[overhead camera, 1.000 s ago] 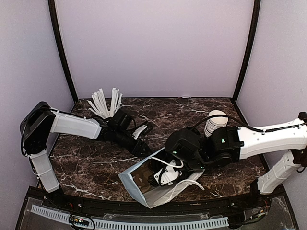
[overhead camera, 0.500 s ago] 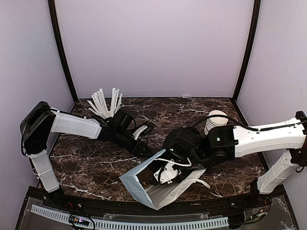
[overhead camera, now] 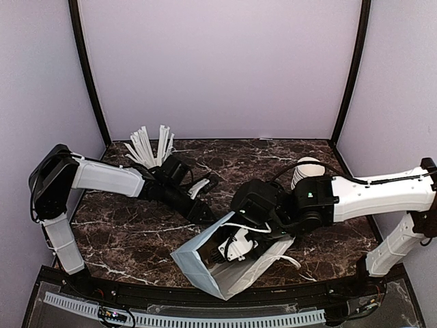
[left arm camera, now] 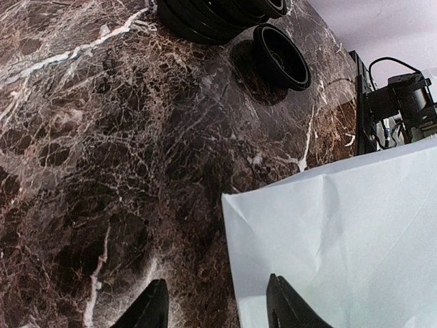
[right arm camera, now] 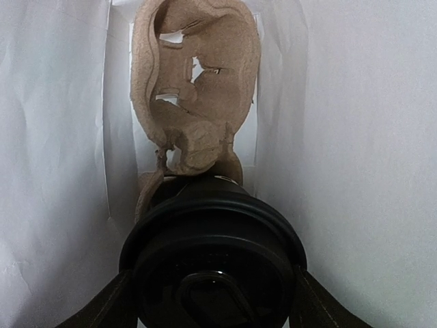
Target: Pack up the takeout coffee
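Scanning from the left: a bundle of white sticks [overhead camera: 151,146] stood fanned at the far-left corner of the marble table [overhead camera: 130,239]. The left arm reached right across the table, and the left gripper [left arm camera: 217,283] sat at the far-left rim of the white paper bag [overhead camera: 196,268]. Its fingers [left arm camera: 156,306] were spread, with the bag's edge running up between them. I could not tell whether either finger touched the paper. In the left wrist view, loose black lids [left arm camera: 280,58] lay on the marble beyond the bag. The bag lay on its side near the front edge, mouth facing far-right. The right gripper [right arm camera: 213,309] was pushed in through the mouth, jaws pressed against both sides of the takeout coffee [right arm camera: 212,246]. So the cup was inside the bag, black lid facing the wrist camera. Just past the cup, a brown pulp carrier [right arm camera: 198,75] stood deeper in, against the bag's end. Further right, a stack of white cups [overhead camera: 306,171] stood behind the right arm.
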Available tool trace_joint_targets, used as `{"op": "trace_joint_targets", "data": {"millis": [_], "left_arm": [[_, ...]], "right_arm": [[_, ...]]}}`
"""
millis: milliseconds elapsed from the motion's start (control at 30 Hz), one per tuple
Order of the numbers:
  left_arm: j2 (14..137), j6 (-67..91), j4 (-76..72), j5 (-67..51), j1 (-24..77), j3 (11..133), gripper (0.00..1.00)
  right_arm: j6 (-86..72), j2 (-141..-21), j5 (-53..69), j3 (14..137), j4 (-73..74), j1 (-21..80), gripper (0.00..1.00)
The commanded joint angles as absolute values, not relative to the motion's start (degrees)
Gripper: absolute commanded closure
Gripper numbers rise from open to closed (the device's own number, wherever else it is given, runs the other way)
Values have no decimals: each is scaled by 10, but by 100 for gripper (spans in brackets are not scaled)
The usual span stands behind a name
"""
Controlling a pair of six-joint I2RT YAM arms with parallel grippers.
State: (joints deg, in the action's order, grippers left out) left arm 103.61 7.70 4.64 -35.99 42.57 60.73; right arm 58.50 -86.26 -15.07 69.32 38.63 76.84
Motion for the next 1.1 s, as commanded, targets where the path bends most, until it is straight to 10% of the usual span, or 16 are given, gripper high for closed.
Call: {"op": "trace_joint_targets", "data": {"millis": [0,700,1067], "left_arm": [[1025,65,67,-364,420,618,50],[999,49,132,-327,418,660,50],[757,25,247,-331,430,751,48]], "right_arm": [[571,-855,-164,711,407,778,49],[546,-794,-148,624,433,801,52],[556,-794,-192,643,416,799,52]]}}
